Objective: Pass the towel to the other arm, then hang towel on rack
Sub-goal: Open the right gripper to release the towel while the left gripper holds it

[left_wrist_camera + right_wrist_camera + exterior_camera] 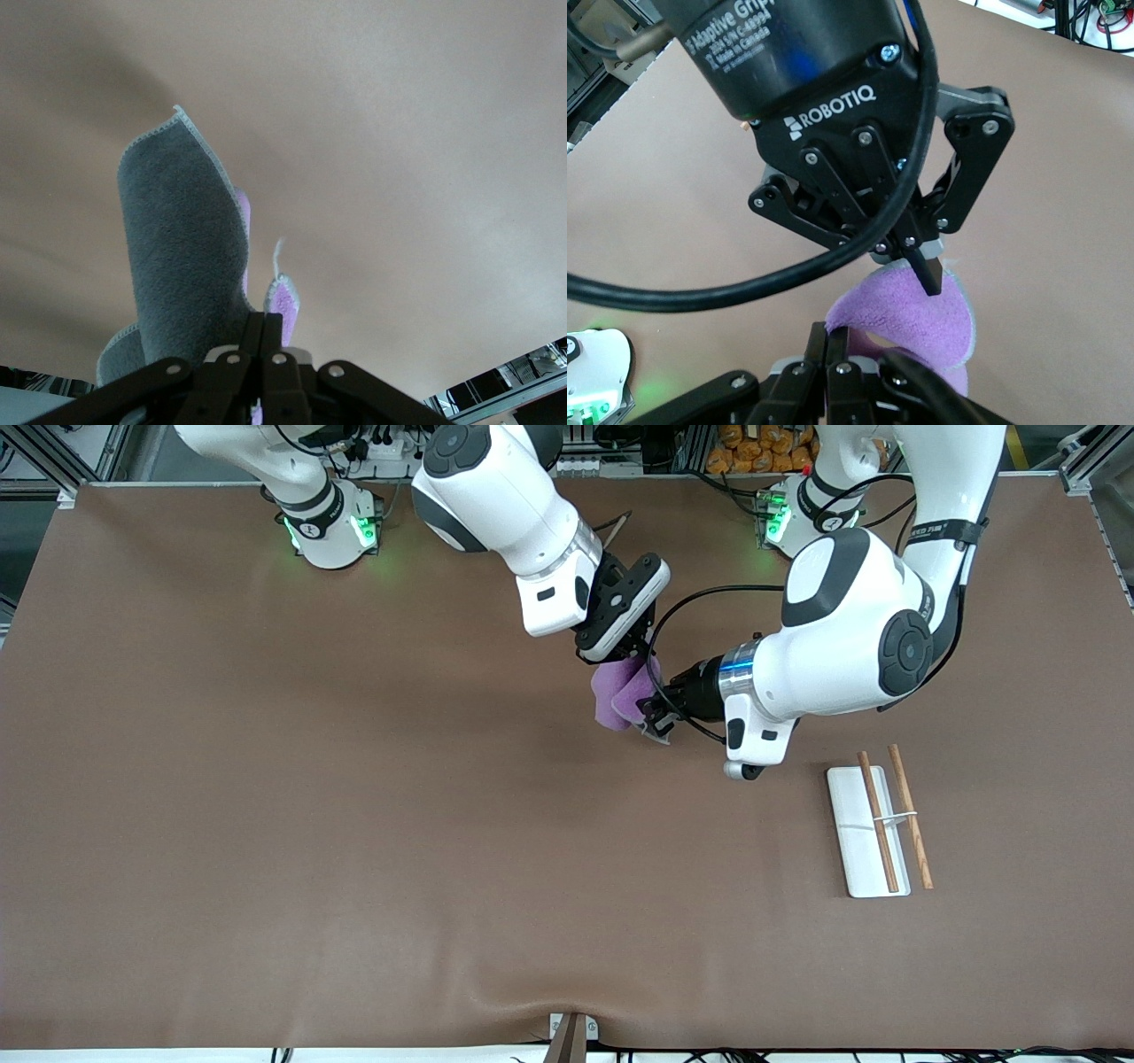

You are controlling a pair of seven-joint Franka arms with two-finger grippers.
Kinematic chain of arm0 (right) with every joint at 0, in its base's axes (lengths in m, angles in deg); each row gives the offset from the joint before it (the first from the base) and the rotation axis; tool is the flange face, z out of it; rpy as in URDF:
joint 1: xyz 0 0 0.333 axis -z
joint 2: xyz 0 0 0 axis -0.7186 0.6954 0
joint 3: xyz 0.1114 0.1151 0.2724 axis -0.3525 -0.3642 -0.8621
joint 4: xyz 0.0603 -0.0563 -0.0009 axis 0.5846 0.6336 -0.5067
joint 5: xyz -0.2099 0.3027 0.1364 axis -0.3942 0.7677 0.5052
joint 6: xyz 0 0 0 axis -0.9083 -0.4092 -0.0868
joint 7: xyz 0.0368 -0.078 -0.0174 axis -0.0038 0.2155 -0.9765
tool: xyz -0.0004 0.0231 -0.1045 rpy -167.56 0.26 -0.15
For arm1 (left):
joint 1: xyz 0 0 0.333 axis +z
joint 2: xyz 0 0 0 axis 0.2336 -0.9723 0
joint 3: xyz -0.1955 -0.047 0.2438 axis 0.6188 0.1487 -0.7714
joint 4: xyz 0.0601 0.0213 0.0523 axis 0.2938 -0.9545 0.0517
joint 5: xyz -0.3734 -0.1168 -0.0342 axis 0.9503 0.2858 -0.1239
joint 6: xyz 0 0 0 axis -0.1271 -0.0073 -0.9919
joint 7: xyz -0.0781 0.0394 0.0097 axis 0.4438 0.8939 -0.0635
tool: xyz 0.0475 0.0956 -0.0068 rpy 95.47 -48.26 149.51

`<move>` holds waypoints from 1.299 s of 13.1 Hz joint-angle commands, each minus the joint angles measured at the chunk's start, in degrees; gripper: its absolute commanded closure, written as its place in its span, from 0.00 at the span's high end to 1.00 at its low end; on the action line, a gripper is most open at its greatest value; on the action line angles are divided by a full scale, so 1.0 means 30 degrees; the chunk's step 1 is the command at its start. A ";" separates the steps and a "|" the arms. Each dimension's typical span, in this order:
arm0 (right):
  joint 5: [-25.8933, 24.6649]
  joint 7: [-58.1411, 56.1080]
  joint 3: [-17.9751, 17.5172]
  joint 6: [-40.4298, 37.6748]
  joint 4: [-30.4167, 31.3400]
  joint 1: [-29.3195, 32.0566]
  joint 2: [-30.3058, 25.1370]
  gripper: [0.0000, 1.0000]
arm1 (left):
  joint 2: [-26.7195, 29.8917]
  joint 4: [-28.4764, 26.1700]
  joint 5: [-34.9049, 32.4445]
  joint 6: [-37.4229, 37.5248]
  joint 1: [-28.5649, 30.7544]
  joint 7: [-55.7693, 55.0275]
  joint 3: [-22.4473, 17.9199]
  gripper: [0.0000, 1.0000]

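Observation:
The towel (pixel 617 691) hangs in the air over the middle of the table, purple face toward the front camera. My right gripper (pixel 633 659) is shut on its upper edge; in the right wrist view its fingers (pixel 837 332) pinch the purple cloth (pixel 912 319). My left gripper (pixel 652 713) is shut on the towel's lower side. In the left wrist view its shut fingers (pixel 264 320) hold the towel (pixel 182 239), grey face showing. The left gripper also shows in the right wrist view (pixel 926 266). The rack (pixel 864 841) lies on the table toward the left arm's end, nearer the front camera.
The rack's two brown rods (pixel 877 819) run lengthwise, held up off its white base, one out past the base's edge, joined by a thin white crossbar. The brown table cover (pixel 354 824) has a raised fold at its front edge by a small clamp (pixel 571 1032).

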 commanded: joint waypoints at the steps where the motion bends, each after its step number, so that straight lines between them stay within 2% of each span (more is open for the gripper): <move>1: 0.0295 0.0270 0.0063 -0.0039 0.0328 0.0029 -0.0383 0.00 | 0.0223 0.0196 0.0285 0.0355 0.0116 -0.0126 0.0022 0.00; 7: 0.0295 0.0270 0.0063 -0.0097 0.0299 0.0058 -0.0412 0.00 | 0.0866 0.1368 -0.0183 0.0677 0.1227 0.0224 -0.0183 0.00; 8: 0.0295 0.0270 0.0063 -0.0156 0.0299 0.0087 -0.0413 0.46 | 0.0955 0.1368 -0.0504 0.0822 0.1403 0.0633 -0.0183 0.00; 9: 0.0266 0.0328 0.0063 -0.0243 0.0299 0.0116 -0.0442 0.99 | 0.1217 0.1368 -0.1029 0.1085 0.1463 0.1014 -0.0212 0.00; 11: 0.0295 0.0329 0.0063 -0.0739 0.0299 0.0175 -0.0645 1.00 | 0.1307 0.1368 -0.2318 0.1785 0.2220 0.2008 -0.0154 0.00; 14: 0.0295 0.0329 0.0092 -0.1676 0.0328 0.0409 -0.1026 1.00 | 0.1598 0.1368 -0.2382 0.3251 0.3627 0.4642 -0.0153 0.00; 17: 0.0207 0.0329 0.0298 -0.4101 0.0328 0.1400 -0.1641 1.00 | 0.1600 0.1309 -0.3723 0.4366 0.4567 0.7309 -0.0183 0.00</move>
